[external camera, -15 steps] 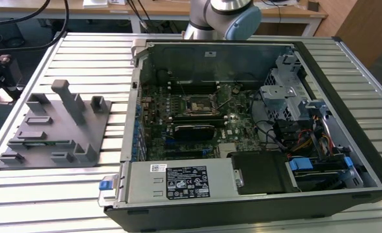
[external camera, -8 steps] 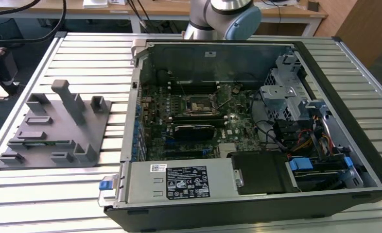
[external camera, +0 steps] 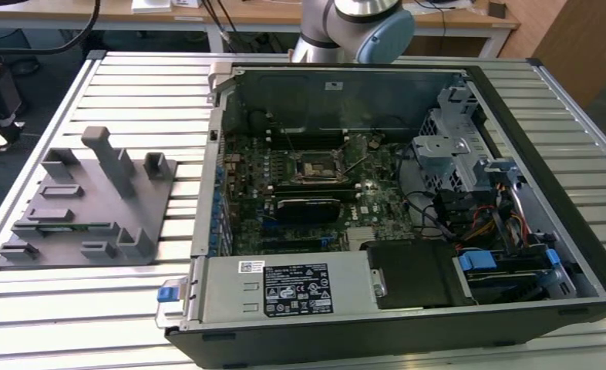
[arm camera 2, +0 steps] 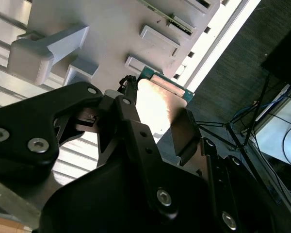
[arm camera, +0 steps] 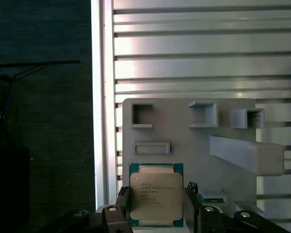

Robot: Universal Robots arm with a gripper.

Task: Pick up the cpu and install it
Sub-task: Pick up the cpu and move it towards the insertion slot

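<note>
First wrist view: black claw [arm camera: 156,195] clamped on opposite edges of the silvery square cpu [arm camera: 154,203]; I judge it light, stiff, fragile.

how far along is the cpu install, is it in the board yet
Done: the cpu looks picked up, clamped between the fingers of the gripper and apparently off the grey tray in the first wrist view. In hand: that cpu, metal top facing the camera. Left: the socket in the open computer case looks empty in the exterior view, so nothing is installed yet.
</note>
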